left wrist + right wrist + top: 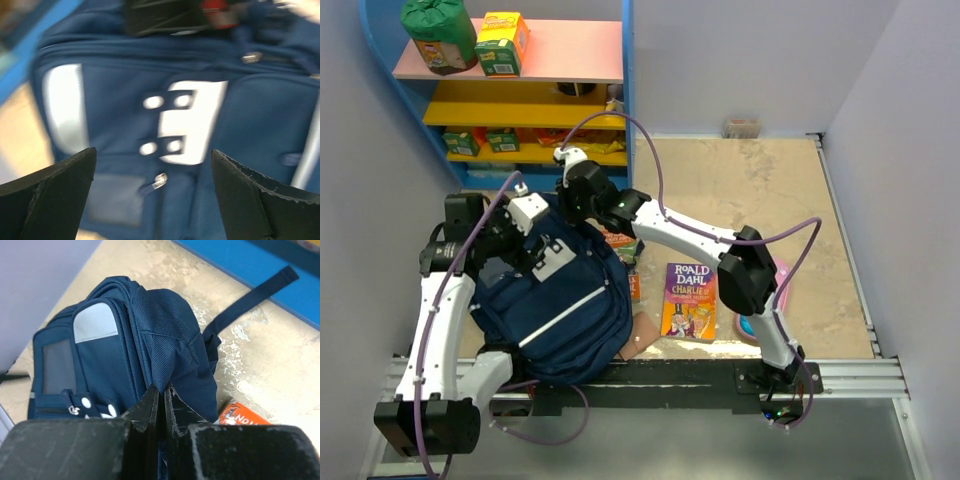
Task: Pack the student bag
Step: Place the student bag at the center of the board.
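The student bag (560,310), a navy-blue backpack with a white patch (555,258), lies at the left of the table between both arms. My right gripper (161,390) is shut on a fold of the student bag (150,335) near its top edge, and the fabric peaks up between the tips. In the top view this right gripper (575,190) sits at the bag's far end. My left gripper (152,165) hovers wide open over the bag's front (115,130), just below the white patch (192,122). A zipper pull (159,181) lies between its fingers (55,190), untouched.
A Roald Dahl book (688,300) lies right of the bag, and an orange book (242,417) peeks out beside the bag. A pink case (782,272) is partly hidden behind the right arm. A blue shelf unit (520,60) with packets stands at the back left.
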Available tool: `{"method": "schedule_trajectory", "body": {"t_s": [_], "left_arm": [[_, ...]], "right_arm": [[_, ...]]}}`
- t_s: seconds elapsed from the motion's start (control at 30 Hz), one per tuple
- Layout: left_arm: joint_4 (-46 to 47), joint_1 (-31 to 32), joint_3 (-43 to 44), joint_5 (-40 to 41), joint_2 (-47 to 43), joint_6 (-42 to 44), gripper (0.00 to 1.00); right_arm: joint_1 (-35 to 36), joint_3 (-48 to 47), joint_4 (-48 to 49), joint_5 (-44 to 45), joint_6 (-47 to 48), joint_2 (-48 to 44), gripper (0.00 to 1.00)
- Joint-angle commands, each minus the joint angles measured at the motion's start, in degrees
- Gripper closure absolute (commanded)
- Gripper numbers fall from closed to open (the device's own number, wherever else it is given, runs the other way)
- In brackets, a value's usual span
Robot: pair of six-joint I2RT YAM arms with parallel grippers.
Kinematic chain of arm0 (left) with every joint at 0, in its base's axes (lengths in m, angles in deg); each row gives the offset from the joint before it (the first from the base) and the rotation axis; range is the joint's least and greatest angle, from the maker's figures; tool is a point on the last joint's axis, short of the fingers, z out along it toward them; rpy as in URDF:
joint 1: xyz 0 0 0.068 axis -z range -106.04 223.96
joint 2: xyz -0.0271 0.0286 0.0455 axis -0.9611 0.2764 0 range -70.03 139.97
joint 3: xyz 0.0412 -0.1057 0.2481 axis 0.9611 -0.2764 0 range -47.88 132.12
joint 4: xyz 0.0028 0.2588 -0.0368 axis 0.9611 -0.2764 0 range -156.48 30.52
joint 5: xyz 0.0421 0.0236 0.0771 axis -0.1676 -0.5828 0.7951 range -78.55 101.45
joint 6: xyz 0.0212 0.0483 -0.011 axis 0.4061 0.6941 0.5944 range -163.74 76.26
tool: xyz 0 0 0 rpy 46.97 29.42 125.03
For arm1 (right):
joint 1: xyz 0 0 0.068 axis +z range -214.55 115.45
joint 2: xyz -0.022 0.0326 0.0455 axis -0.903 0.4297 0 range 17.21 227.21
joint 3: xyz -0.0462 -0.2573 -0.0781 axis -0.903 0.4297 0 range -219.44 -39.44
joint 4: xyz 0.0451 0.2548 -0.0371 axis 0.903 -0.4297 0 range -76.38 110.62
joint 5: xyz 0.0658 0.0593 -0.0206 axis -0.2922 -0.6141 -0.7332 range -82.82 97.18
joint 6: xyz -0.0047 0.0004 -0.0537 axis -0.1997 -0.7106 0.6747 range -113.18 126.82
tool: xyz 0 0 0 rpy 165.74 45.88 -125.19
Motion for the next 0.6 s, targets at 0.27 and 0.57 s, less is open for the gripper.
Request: {"method": "schedule_trajectory", "body": {"t_s": [0.27,0.57], "left_arm": [[10.6,4.5,-9.6,-11.6,9.9,-0.9,0.05],[17.7,11.9,-11.7,-3.4,16.8,-6.4,0.05]], "right_arm": [[-3.8,3.8,7.8,-3.5,-1.2,-1.1,0.42],[-5.7,28.9,13.7,0.2,-2.5,-18.7,0.42]]}}
